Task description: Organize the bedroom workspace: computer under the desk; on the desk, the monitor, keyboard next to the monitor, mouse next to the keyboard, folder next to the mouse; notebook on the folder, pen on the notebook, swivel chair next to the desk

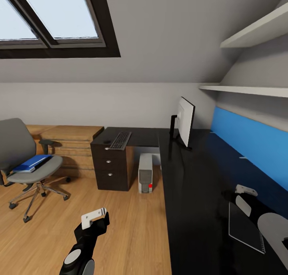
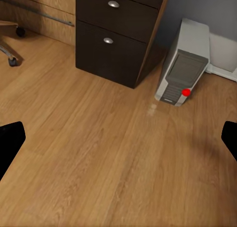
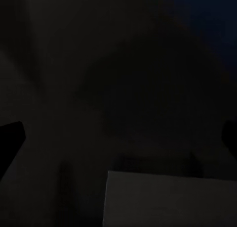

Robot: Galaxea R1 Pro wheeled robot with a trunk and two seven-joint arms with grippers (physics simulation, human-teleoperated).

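The folder (image 1: 31,163) lies flat on the seat of the swivel chair (image 1: 18,155), which stands on the wooden floor (image 1: 132,235) well apart from the desk (image 1: 192,195). On the desk's short wing the keyboard (image 1: 120,140) rests above the drawer unit (image 1: 111,169); the monitor (image 1: 185,122) stands upright near the corner, and the notebook (image 1: 246,227) lies on the long wing close to the right gripper (image 1: 246,192). The computer (image 1: 145,173) sits on the floor under the desk, just beside the drawers.

The left wrist view adds the computer's (image 2: 181,71) grey front with a red spot and two drawer knobs; its black fingertips (image 2: 10,143) sit at opposite edges, spread wide. The left gripper (image 1: 95,218) hangs over bare floor. The right wrist view is nearly black: a pale rectangle, perhaps the notebook (image 3: 168,200), shows faintly, with the fingers apart.
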